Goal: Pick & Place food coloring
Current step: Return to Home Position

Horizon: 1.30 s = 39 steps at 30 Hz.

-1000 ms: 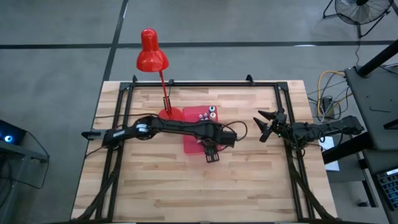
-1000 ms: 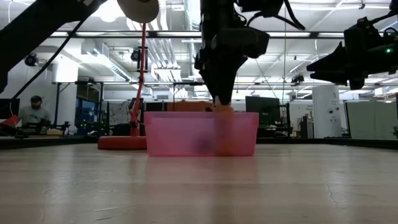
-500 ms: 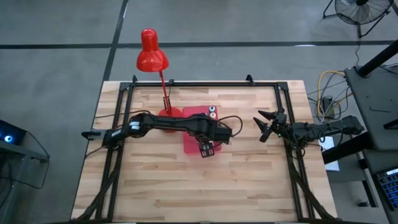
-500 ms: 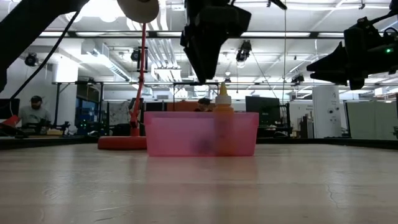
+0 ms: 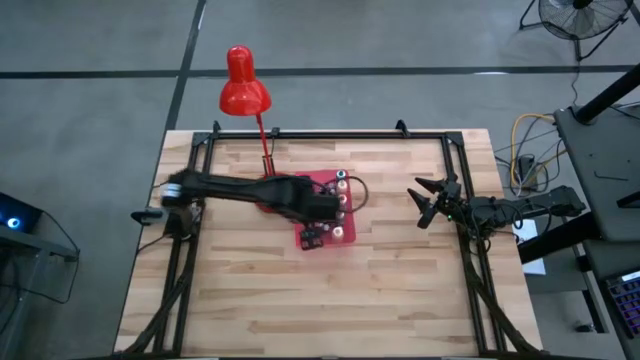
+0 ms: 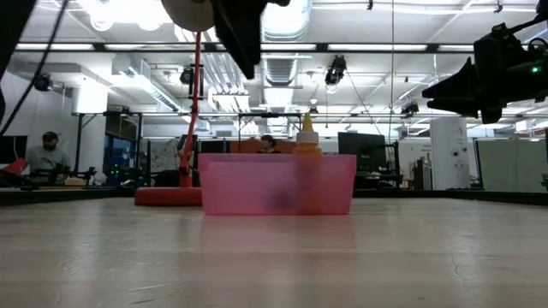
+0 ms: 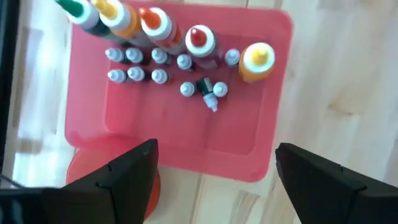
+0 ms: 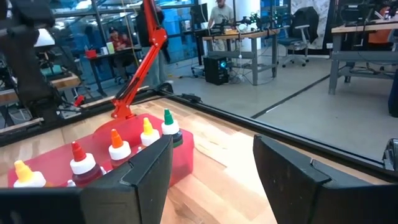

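The food coloring bottles (image 7: 159, 61) stand in the translucent pink-red tray (image 7: 273, 124). Several small white-capped ones cluster together, and one (image 7: 209, 98) lies on its side. Taller bottles with green, orange, red and yellow tips stand in a row (image 8: 118, 150). A yellow-orange bottle (image 6: 307, 141) rises above the tray wall (image 6: 257, 184). My left gripper (image 7: 214, 180) hangs open and empty above the tray's near edge (image 5: 318, 236). My right gripper (image 5: 424, 205) waits open to the tray's right, raised off the table (image 8: 211, 180).
A red desk lamp (image 5: 243, 85) stands with its base (image 6: 167, 196) against the tray's far left corner. A black frame (image 5: 330, 133) runs around the wooden table. Bare wood (image 5: 330, 300) lies toward the near edge. People sit at desks in the room beyond (image 6: 39, 154).
My left gripper has come off the yellow-orange bottle, which now stands upright in the tray's right end. The gripper has risen toward the top of the low view and drawn back toward the table's left, along the tray's near edge.
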Available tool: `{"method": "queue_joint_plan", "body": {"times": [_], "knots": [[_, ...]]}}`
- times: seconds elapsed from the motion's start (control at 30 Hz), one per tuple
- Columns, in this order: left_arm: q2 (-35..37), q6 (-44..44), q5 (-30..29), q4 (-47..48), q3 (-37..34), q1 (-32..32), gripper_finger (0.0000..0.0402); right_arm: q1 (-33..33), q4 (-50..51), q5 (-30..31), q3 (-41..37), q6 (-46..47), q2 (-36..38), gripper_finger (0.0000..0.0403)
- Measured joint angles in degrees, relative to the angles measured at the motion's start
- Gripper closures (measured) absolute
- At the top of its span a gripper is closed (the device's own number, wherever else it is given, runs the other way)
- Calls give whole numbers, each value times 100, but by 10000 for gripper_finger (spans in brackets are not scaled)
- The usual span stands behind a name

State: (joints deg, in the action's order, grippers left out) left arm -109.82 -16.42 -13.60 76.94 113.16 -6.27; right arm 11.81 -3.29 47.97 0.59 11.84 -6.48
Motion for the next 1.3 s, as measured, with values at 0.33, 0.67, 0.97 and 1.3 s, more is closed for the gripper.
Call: {"method": "queue_joint_plan", "body": {"times": [0.33,0.67,0.97,1.3], "knots": [[2476,445,-13,-2589,-3227,-158,108,2,0,-1,1,1,0,188],[4874,1161,-1126,-3691,-5704,-96,108,2,0,-1,-1,8,0,188],[6857,1138,-1169,-3946,-7292,-96,108,2,1,-1,-1,7,0,188],[8554,1026,-236,-4886,-8563,-96,108,2,0,-1,0,1,2,188]]}}
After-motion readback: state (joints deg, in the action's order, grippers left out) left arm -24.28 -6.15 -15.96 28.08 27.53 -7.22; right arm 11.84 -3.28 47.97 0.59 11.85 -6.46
